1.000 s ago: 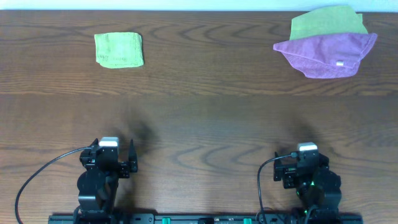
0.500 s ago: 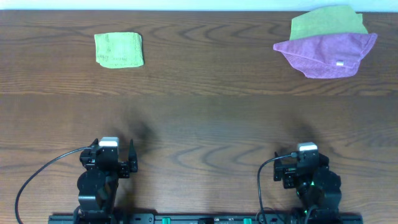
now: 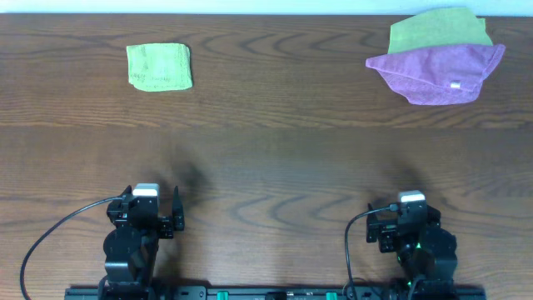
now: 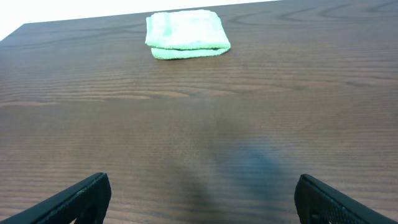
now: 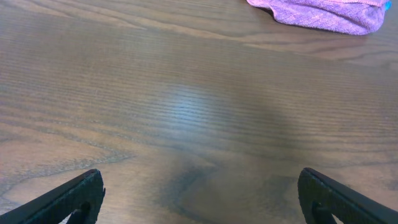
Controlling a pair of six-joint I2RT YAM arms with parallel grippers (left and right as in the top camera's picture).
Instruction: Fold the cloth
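Far left: 1 lime-green cloth (image 3: 159, 67), folded square, not the target.

Near left: left gripper (image 4: 202, 208) low over the bare table (image 3: 266, 158), jaws spread wide, nothing between them.

Near right: right gripper (image 5: 202, 202) the same, jaws wide, empty.

Far right: the cloth (image 3: 437, 73), violet terry, crumpled into a rough half-moon, lying partly over a 2nd green cloth (image 3: 437, 29). White tag (image 3: 455, 84) near its near edge. Well apart from both grippers.

Handling, judged: light, limp, grippy pile, no stiffness. It will drape, and may drag the green one beneath it if pulled flat.

Best hold, judged: pinch 1 layer at the pointed left corner and 1 at the far right corner, lift clear, then spread
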